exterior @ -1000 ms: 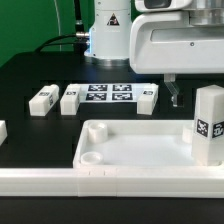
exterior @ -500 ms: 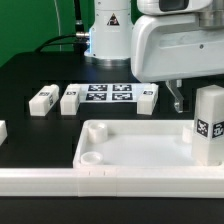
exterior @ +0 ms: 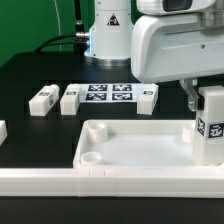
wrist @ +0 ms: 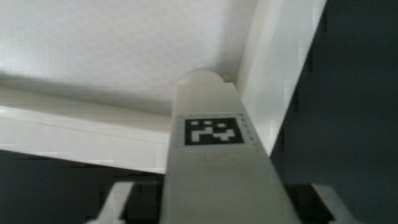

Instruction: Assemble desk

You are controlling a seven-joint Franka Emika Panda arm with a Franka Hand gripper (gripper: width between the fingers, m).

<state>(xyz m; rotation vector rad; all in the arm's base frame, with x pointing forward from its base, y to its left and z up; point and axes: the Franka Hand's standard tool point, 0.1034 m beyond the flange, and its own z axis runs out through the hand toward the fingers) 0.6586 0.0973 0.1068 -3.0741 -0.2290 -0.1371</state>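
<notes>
Exterior frame, right edge: we see a desk leg (exterior: 210,125) upright at the desk top (exterior: 120,141) end | gripper (exterior: 196,98) straddles it | we cannot tell whether it pinches.

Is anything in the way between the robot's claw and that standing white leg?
Nothing visible is in the way. The gripper is right next to the upright leg, which stands at one end of the desk top.

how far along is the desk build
Done: one leg stands upright at a corner of the desk top; whether it is seated cannot be told. In hand: the gripper is at that leg. Left: loose legs lie by the marker board.
</notes>
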